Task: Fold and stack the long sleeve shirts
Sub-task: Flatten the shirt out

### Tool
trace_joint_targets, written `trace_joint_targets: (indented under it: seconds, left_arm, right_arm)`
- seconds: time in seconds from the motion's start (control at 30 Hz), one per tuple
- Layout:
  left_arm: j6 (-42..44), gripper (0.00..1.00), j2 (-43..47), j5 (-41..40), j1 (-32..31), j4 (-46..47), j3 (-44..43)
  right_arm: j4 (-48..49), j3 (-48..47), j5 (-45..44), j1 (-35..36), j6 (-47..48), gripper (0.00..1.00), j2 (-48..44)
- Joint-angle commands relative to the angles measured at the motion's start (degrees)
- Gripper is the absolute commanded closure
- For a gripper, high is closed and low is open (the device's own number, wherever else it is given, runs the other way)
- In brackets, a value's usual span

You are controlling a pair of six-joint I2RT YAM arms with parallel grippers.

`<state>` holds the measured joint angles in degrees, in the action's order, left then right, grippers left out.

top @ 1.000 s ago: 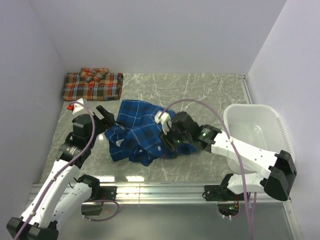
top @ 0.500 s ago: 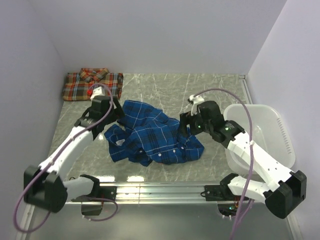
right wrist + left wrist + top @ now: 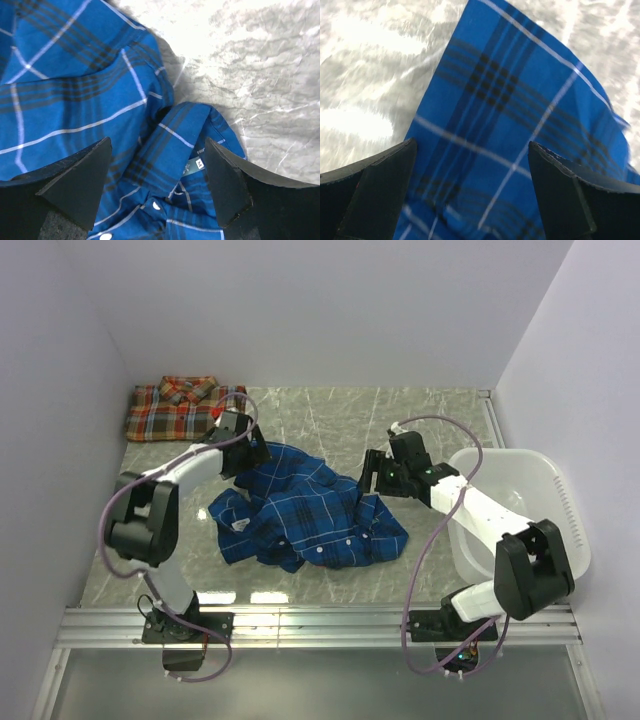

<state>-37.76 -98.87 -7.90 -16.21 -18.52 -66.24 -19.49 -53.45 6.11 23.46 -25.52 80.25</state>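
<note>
A royal blue plaid shirt lies crumpled in the middle of the table. The red-orange plaid shirt lies folded flat in the back left corner. My left gripper hangs open over the blue shirt's far left corner. Its wrist view shows flat blue cloth under the left gripper. My right gripper stands open above the shirt's right edge. Between and below the open right gripper the blue collar shows with its size label and white buttons. Neither gripper holds cloth.
A white plastic basket stands at the right edge, beside the right arm. Walls close the left, back and right of the marble table. A metal rail runs along the near edge by the arm bases.
The right gripper opened, left the middle of the blue shirt and moved right to the collar. The left arm lowered its gripper over the shirt's far left corner.
</note>
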Motion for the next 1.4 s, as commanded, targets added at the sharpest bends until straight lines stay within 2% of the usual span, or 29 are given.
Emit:
trace_joint_targets:
  seconds: [0.0, 0.23, 0.47, 0.57, 0.63, 0.7, 0.8, 0.9, 1.13, 1.23, 1.33, 1.37]
  left_arm:
    - [-0.21, 0.01, -4.04, -1.75, -0.31, -0.28, -5.39]
    - [-0.38, 0.02, -10.99, -6.85, -1.55, -2.75, -6.98]
    - [-2.84, 0.20, -10.29, -10.73, 0.56, -1.95, -1.54]
    - [-4.43, 0.27, -8.89, -10.73, 2.57, -1.43, 1.36]
    - [-5.39, 0.31, -7.04, -10.64, 4.77, -0.99, 3.91]
    - [-6.18, 0.32, -5.03, -10.21, 6.62, -0.55, 5.41]
    - [-6.97, 0.32, -2.04, -9.50, 10.48, 0.41, 8.31]
    - [-7.50, 0.33, -0.02, -9.07, 13.74, 0.51, 9.55]
    - [-8.39, 0.37, 1.75, -5.47, 20.07, 1.65, 10.34]
    - [-8.47, 0.37, 1.66, -4.41, 20.69, 1.74, 9.73]
    - [-7.60, 0.34, 4.20, -0.91, 20.60, 2.88, 9.99]
    - [-7.07, 0.32, 5.08, -0.19, 20.43, 2.88, 9.90]
  right_arm:
    - [4.11, 1.16, -1.80, 0.00, -1.64, 0.18, -0.01]
    - [3.49, 3.61, -0.05, 0.00, -2.08, 0.20, 4.30]
    - [2.88, 5.29, 0.31, 0.09, -2.96, 0.31, 9.13]
    - [1.91, 5.46, -0.48, 0.00, -3.22, 0.42, 10.54]
    - [1.47, 5.46, -0.83, -0.17, -3.22, 0.56, 11.07]
    - [0.85, 5.55, -1.80, -0.96, -3.57, 0.71, 11.25]
    - [0.94, 6.16, -3.90, -2.97, -4.27, 0.81, 10.63]
    - [2.78, 7.66, -6.02, -4.38, -6.03, 1.00, 6.95]
    - [6.12, 5.47, -12.07, -4.48, -7.26, 1.00, -2.89]
    - [5.87, 3.37, -12.26, -5.00, -6.92, 1.00, -3.26]
    - [1.56, -0.59, -11.31, -4.92, -4.55, 0.88, -0.81]
    - [0.69, -1.04, -10.25, -4.92, -3.67, 0.72, -0.62]
